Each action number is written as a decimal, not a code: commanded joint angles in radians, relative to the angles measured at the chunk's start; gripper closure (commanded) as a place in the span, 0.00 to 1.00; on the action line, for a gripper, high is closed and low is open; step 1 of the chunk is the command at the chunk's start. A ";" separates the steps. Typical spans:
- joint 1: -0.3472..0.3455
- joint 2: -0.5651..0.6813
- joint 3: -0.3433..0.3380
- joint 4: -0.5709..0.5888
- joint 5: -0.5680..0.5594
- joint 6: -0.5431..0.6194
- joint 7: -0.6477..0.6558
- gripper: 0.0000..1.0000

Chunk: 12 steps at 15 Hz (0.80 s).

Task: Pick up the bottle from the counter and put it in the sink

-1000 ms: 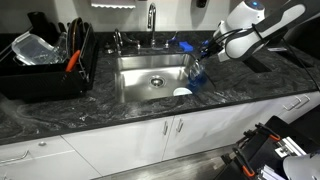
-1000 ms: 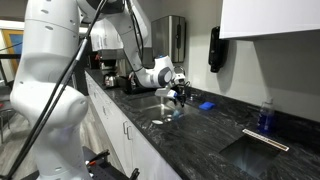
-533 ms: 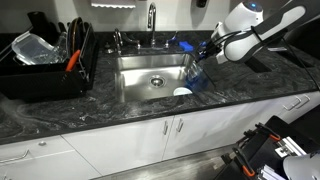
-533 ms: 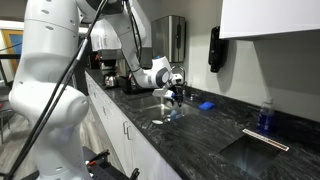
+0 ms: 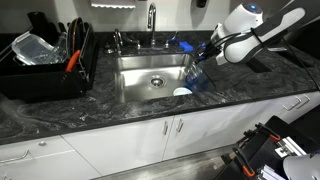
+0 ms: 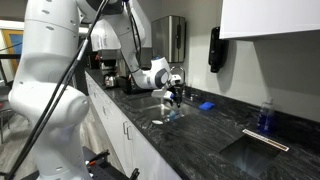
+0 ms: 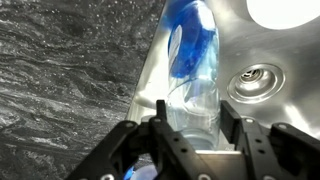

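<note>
Bottle (image 5: 196, 70), one, translucent blue, is clamped in the single end effector (image 5: 205, 56) and hangs tilted inside the right rim of the one sink (image 5: 135, 88). In the wrist view the bottle runs along the basin wall. The marbled bench (image 7: 60, 70) is on one side and one round drain (image 7: 255, 78) on the other, with bare steel between. One white round object (image 5: 181, 92) lies at the sink's front right corner. One black dish rack (image 5: 45, 70) occupies the bench's left end.
</note>
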State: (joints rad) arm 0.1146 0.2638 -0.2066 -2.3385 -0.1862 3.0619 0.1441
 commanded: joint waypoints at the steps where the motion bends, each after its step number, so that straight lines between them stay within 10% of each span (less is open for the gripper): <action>1: 0.008 -0.029 -0.013 -0.027 -0.014 0.023 0.003 0.72; 6: 0.013 -0.029 -0.015 -0.028 -0.017 0.016 0.004 0.72; 7: 0.014 -0.029 -0.017 -0.028 -0.018 0.014 0.006 0.22; 12: 0.020 -0.035 -0.020 -0.029 -0.022 0.015 0.006 0.00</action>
State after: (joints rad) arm 0.1193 0.2553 -0.2087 -2.3419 -0.1868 3.0624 0.1441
